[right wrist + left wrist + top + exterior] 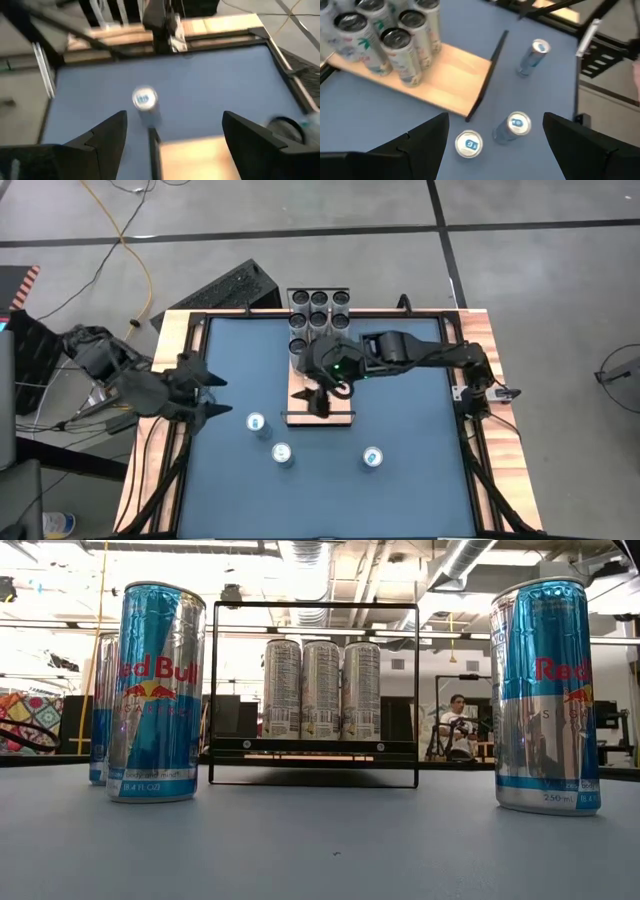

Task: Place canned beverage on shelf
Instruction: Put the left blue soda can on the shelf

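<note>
From above, L gripper (213,395) is hovering at table's (400,500) left edge, jaws wide, holding nothing; R gripper (318,402) is hanging over shelf (340,410), jaws wide, empty; 3 cans (257,422) are standing on the blue just in front of shelf; low view: silver cans (321,688) are sitting on shelf; L wrist: shelf's near end is lying bare.

- Left pincer (214,397) hangs over the table's left edge, fingers spread wide, holding nothing.
- Right arm reaches toward the middle; right pincer (318,397) gapes, empty.
</note>
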Available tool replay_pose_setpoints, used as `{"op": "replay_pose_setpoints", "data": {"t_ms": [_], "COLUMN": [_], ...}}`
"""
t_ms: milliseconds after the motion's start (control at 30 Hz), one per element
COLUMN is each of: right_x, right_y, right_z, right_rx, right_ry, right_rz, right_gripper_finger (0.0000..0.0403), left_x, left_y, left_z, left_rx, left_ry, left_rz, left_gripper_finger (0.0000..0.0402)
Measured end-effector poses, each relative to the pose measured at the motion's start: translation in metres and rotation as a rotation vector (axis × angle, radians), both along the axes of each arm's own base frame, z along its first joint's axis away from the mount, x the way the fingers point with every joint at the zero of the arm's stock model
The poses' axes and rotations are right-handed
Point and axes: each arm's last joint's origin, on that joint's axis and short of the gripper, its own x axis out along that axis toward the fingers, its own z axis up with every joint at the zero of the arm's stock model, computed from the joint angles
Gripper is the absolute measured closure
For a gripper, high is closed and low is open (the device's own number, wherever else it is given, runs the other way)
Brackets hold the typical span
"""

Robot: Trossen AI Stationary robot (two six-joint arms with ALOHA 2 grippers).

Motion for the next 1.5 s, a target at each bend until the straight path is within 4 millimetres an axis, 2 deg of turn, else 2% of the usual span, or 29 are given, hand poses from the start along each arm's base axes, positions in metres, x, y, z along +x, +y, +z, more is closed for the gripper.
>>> {"op": "replay_pose_setpoints", "data": {"t_ms": [100,233,333,400,500,633,700,800,867,1000,1167,1300,1500], "right_x": [0.005,0.018,0.032,0.034,0.041,0.039,0.034,0.019,0.002,-0.025,-0.042,-0.046,-0.03], "right_y": [0.008,0.02,0.027,0.029,0.034,0.042,0.044,0.042,0.04,0.037,0.04,0.041,0.044], "right_z": [-0.002,-0.01,-0.025,-0.029,-0.027,-0.021,-0.009,0.021,0.041,0.054,0.052,0.053,0.036], "right_rx": [0.024,-0.049,-0.059,-0.038,0.002,0.017,0.023,0.028,0.031,-0.007,-0.025,-0.02,-0.033], "right_ry": [-0.028,-0.057,-0.052,-0.04,-0.111,-0.142,-0.181,-0.27,-0.326,-0.29,-0.194,-0.183,-0.129], "right_rz": [0.004,0.083,0.102,0.091,0.077,0.089,0.094,0.097,0.088,-0.007,-0.08,-0.081,-0.083], "right_gripper_finger": [0.0092,0.0092,0.0092,0.0092,0.0092,0.0092,0.0092,0.0092,0.0092,0.0092,0.0092,0.0092,0.0092], "left_x": [-0.007,-0.014,-0.017,-0.019,-0.022,-0.029,-0.032,-0.036,-0.037,-0.038,-0.033,-0.03,-0.028], "left_y": [-0.006,-0.013,-0.017,-0.02,-0.022,-0.024,-0.026,-0.026,-0.024,-0.022,-0.022,-0.023,-0.018], "left_z": [0.003,0.004,0.004,0.004,0.002,-0.006,-0.013,-0.028,-0.039,-0.068,-0.101,-0.124,-0.153], "left_rx": [0.026,0.081,0.097,0.101,0.118,0.167,0.191,0.195,0.187,0.195,0.211,0.212,0.195], "left_ry": [-0.04,-0.071,-0.075,-0.075,-0.065,-0.071,-0.081,-0.077,-0.063,-0.028,0.001,-0.015,-0.077], "left_rz": [-0.025,-0.065,-0.105,-0.125,-0.148,-0.118,-0.102,-0.083,-0.063,-0.026,-0.005,0.006,0.015], "left_gripper_finger": [0.0093,0.0093,0.0093,0.0093,0.0093,0.0093,0.0093,0.0093,0.0093,0.0093,0.0093,0.0093,0.0093]}}
